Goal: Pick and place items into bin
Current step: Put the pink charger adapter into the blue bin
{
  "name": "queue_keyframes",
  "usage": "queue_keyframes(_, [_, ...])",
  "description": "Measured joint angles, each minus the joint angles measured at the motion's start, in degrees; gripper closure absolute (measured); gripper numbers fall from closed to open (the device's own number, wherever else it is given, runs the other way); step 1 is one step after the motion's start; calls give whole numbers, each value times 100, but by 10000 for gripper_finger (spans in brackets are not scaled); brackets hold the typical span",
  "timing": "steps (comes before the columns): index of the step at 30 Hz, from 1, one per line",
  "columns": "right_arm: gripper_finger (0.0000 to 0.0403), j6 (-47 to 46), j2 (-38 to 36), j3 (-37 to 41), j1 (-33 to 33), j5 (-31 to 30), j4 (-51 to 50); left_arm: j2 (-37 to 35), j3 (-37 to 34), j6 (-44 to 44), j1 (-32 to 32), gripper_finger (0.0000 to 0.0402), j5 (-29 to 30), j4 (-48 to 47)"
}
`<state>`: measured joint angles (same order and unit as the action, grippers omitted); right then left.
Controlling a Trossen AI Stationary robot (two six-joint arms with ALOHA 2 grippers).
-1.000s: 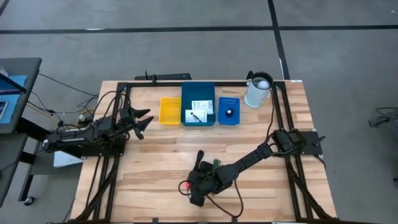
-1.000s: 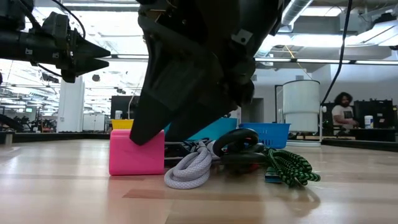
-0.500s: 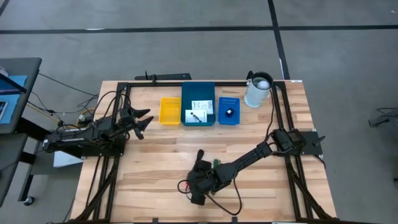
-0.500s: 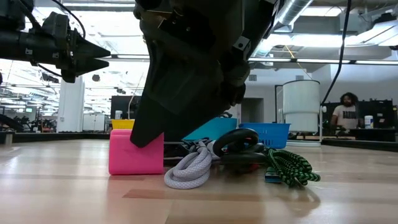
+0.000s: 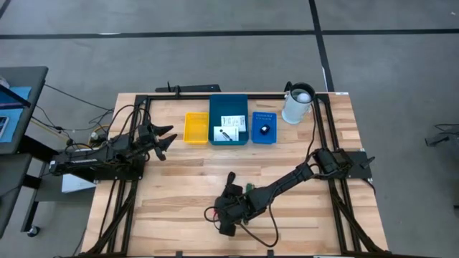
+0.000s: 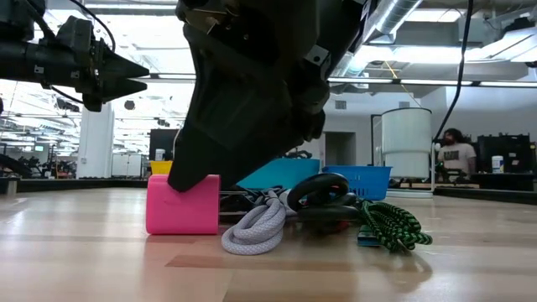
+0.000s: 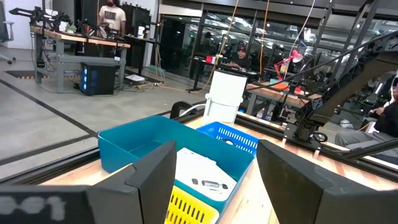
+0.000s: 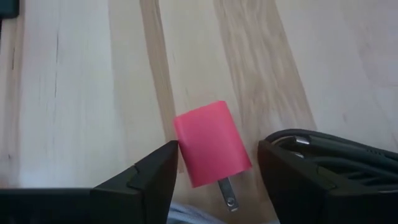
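Observation:
A pink-red piece (image 8: 211, 144), a small plug block with metal prongs, lies flat on the wooden table (image 5: 179, 193) near its middle front. My right gripper (image 8: 217, 149) slants down over it, open, one finger on either side of the block. In the low view the gripper (image 6: 189, 172) covers the middle of the block's top edge. Beside the block lies a heap of cables: grey-white (image 6: 256, 228), black (image 6: 323, 191) and green-black (image 6: 390, 226). My left gripper (image 5: 166, 137) waits open and level over the table's left side. My right gripper has one fingertip (image 8: 166, 155) right at the pink-red piece's side edge (image 8: 179, 146); whether it touches, I cannot tell. The other finger (image 8: 273, 155) stands a little apart from the opposite side. The block rests on the table.
At the far edge stand a yellow bin (image 5: 195, 127), a teal bin (image 5: 229, 107) holding two white cards (image 5: 231, 122), a small blue basket (image 5: 263, 118) with a black object (image 5: 264, 130), and a white jug (image 5: 297, 104). A black frame rail (image 5: 143, 100) borders the table.
My right gripper has rolled a little and shifted slightly toward the table's left over the pink-red piece. In the high view it now covers the piece, which showed beside it a second ago.

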<state>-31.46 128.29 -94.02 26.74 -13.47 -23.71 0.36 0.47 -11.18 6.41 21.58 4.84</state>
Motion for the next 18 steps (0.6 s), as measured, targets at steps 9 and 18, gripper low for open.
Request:
queue_keyframes(9, [237,-99,17,0,-32,269,84,0,-2,0,0,189,0,2])
queue_keyframes(18, [251,-107,21,0,-37,289,74,0,0,0,-2,189,0,0])
